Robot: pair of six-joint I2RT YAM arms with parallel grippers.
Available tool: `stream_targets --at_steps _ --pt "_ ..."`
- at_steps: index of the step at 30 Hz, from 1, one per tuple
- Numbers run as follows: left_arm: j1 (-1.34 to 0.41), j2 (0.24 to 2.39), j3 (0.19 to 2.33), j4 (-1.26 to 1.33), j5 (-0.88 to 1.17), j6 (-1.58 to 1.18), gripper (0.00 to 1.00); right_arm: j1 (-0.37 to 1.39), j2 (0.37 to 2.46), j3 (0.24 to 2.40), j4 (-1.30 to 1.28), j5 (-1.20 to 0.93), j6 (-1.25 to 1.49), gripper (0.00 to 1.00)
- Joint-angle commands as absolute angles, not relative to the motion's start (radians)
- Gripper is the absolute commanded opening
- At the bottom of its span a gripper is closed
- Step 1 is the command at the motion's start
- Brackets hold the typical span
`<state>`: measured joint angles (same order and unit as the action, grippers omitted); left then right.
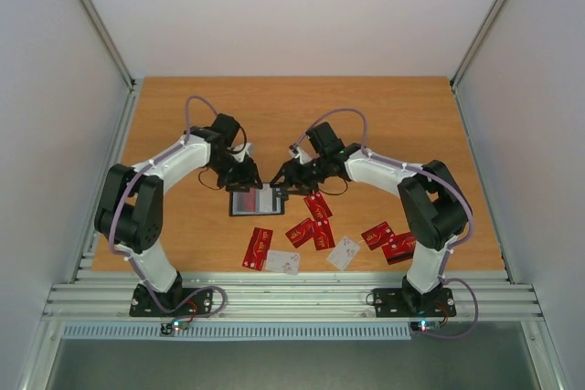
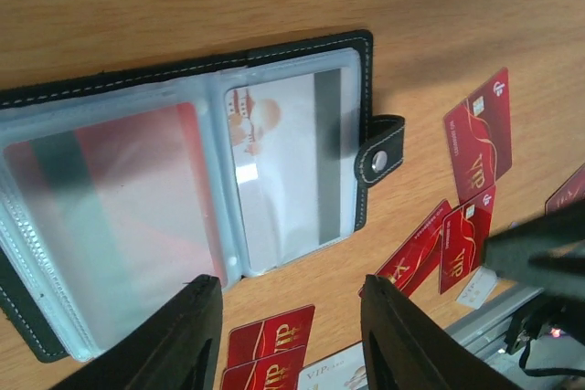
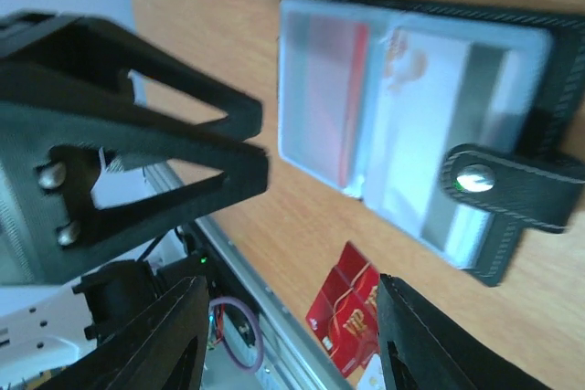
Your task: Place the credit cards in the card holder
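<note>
The black card holder (image 1: 249, 202) lies open on the wooden table, its clear pockets facing up. In the left wrist view the card holder (image 2: 274, 162) shows a red card in its left pocket and a white card in its right one, with the snap tab (image 2: 382, 158) sticking out. My left gripper (image 1: 245, 178) hovers at its far edge, open and empty (image 2: 292, 335). My right gripper (image 1: 280, 182) hangs by the holder's right corner, also open with nothing between its fingers (image 3: 288, 340). Loose red credit cards (image 1: 311, 226) lie in front of the card holder (image 3: 411, 107).
More red cards lie at the near left (image 1: 258, 248) and near right (image 1: 388, 242), and two white cards (image 1: 283, 262) (image 1: 344, 253) sit by the table's front edge. A metal rail (image 1: 292, 294) runs along the front. The two grippers are close together above the holder.
</note>
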<state>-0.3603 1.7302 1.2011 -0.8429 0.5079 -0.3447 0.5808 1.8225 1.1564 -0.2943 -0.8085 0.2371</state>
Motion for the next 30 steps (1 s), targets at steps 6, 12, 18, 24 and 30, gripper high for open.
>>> stream_targets --at_steps 6,12,18,24,30 --pt "-0.351 1.767 1.173 -0.804 0.515 -0.291 0.31 0.700 1.921 1.285 -0.336 -0.814 0.228 0.51" --pt "-0.348 1.782 1.175 -0.810 0.488 -0.271 0.22 0.710 1.961 1.333 -0.412 -0.743 0.206 0.49" --pt "-0.282 1.720 1.144 -0.834 0.381 -0.262 0.31 0.714 1.988 1.382 -0.510 -0.672 0.162 0.49" --pt "-0.206 1.691 1.105 -0.837 0.342 -0.224 0.46 0.746 2.053 1.487 -0.626 -0.628 0.094 0.48" --pt "-0.132 1.687 1.060 -0.795 0.398 -0.218 0.53 0.759 2.084 1.571 -0.747 -0.531 0.035 0.48"
